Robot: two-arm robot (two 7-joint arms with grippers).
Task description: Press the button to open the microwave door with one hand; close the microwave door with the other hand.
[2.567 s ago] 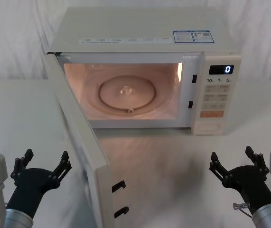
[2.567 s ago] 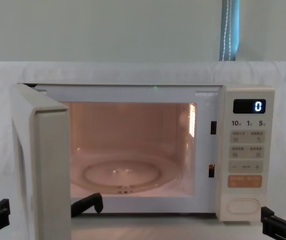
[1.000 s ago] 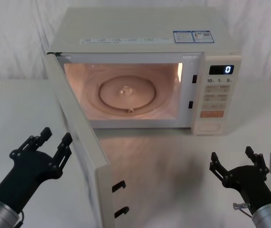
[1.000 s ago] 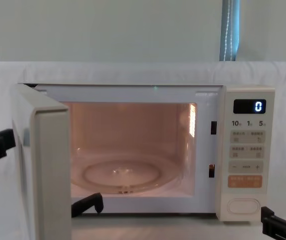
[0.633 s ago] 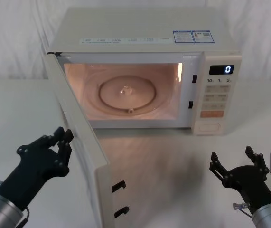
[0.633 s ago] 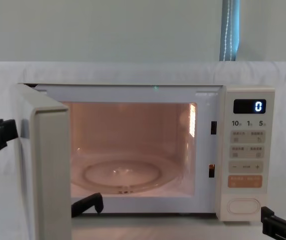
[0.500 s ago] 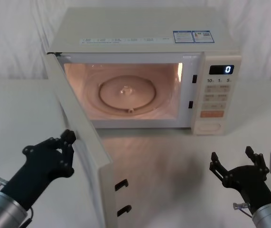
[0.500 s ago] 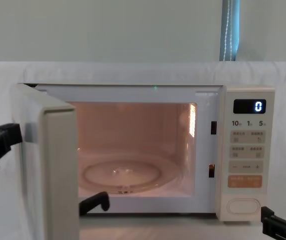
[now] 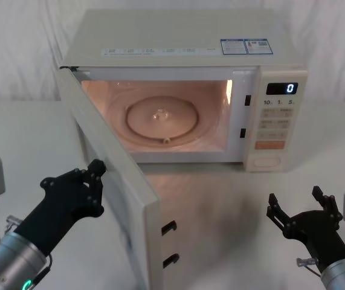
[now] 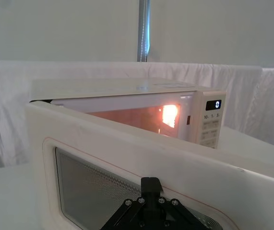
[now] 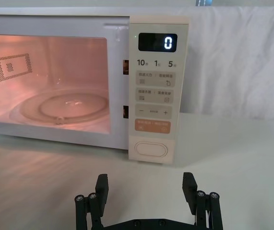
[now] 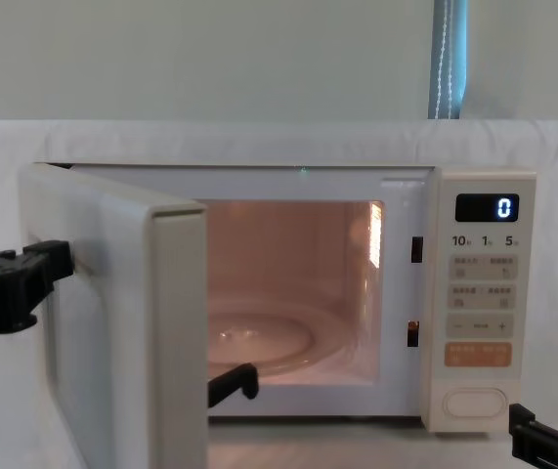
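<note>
The microwave door (image 9: 115, 181) stands partly open, swung out from its hinge on the robot's left side, its free edge with two dark latch hooks angling toward the robot across the white counter (image 9: 232, 205). The left gripper (image 9: 93, 181) is up against the door's outer face, black fingers (image 9: 96, 166) drawn close together and touching the panel near the window; from the left wrist view the fingertip sits right at the upper edge of the dark mesh window (image 10: 103, 191). In the chest view that gripper (image 12: 49, 269) meets the door's outer side at mid-height. Behind the door the lit cavity glows orange, the glass turntable (image 9: 160, 118) in plain sight, and a wedge of open room lies between the door's free edge and the oven's front. Over on the right, the control panel (image 9: 278, 118) shows a "0" on its display, and the button (image 11: 148, 150), the wide pill-shaped key at the panel's bottom, is untouched. The right gripper (image 9: 299, 208) hovers low over bare counter, well short of the panel, fingers spread wide apart (image 11: 146, 189), with open counter between it and the oven front.
</note>
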